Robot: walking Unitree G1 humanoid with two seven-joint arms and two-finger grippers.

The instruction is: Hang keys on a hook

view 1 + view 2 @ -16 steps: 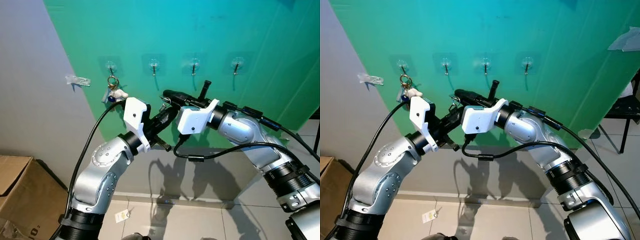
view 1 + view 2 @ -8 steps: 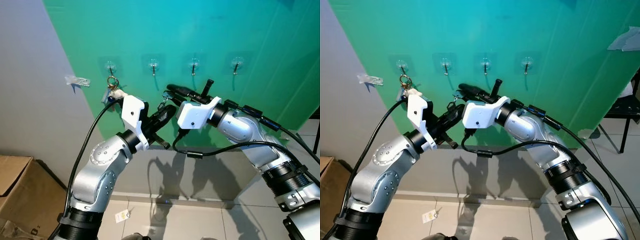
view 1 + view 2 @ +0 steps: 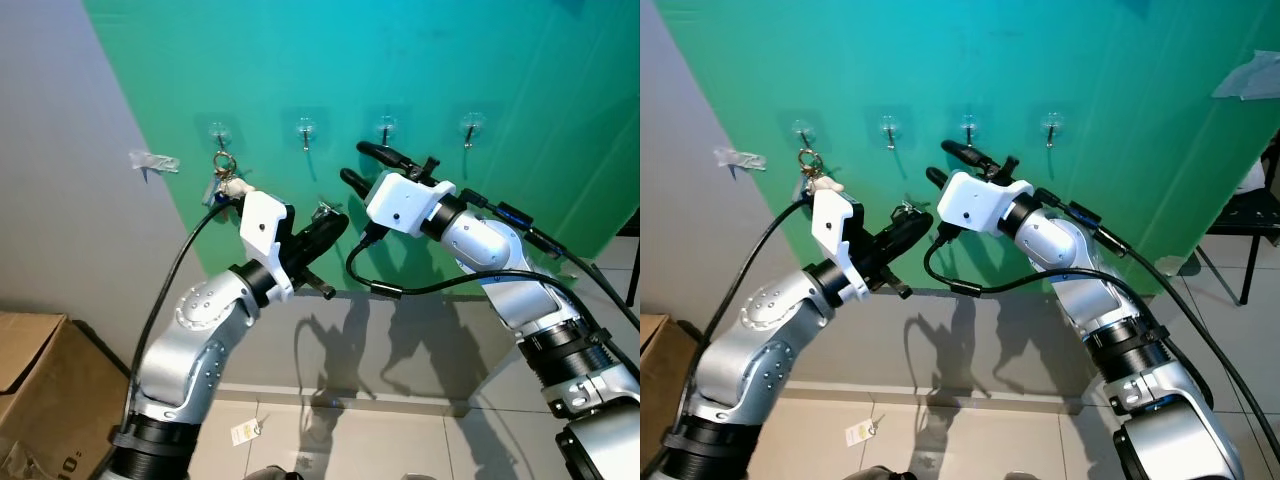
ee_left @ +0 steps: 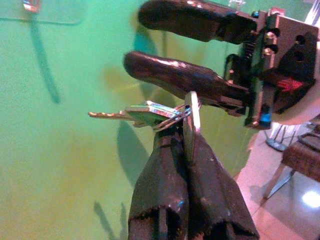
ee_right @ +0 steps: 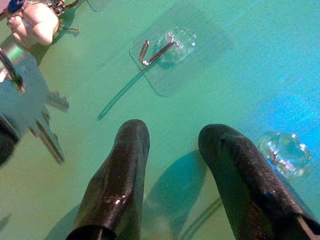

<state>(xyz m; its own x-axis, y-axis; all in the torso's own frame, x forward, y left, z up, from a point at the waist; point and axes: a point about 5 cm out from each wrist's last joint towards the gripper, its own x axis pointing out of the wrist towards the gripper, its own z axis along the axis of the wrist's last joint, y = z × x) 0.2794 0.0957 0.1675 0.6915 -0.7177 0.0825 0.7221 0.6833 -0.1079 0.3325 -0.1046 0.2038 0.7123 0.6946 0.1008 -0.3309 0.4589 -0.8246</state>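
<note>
My left gripper [image 3: 334, 222] is shut on the ring of a silver key bunch [image 4: 150, 112], held out in front of the green wall below the second hook [image 3: 307, 128]. My right gripper [image 3: 354, 162] stands open just above and right of the keys, its fingers [image 5: 125, 165] empty and pointing at the wall between the second and third hook [image 3: 386, 127]. Several clear stick-on hooks line the wall, with a fourth hook [image 3: 471, 125] at the right. Another key bunch with a white charm [image 3: 224, 182] hangs from the leftmost hook [image 3: 218, 130].
A cardboard box [image 3: 30, 380] sits on the floor at lower left. A scrap of tape [image 3: 155, 160] sticks to the grey wall. A dark chair [image 3: 1252, 205] stands at the far right. A small tag [image 3: 243, 432] lies on the tiled floor.
My right gripper has lifted away from the left gripper's tip, up and to the right toward the wall, its fingers open. The left gripper keeps the keys and has barely moved.
</note>
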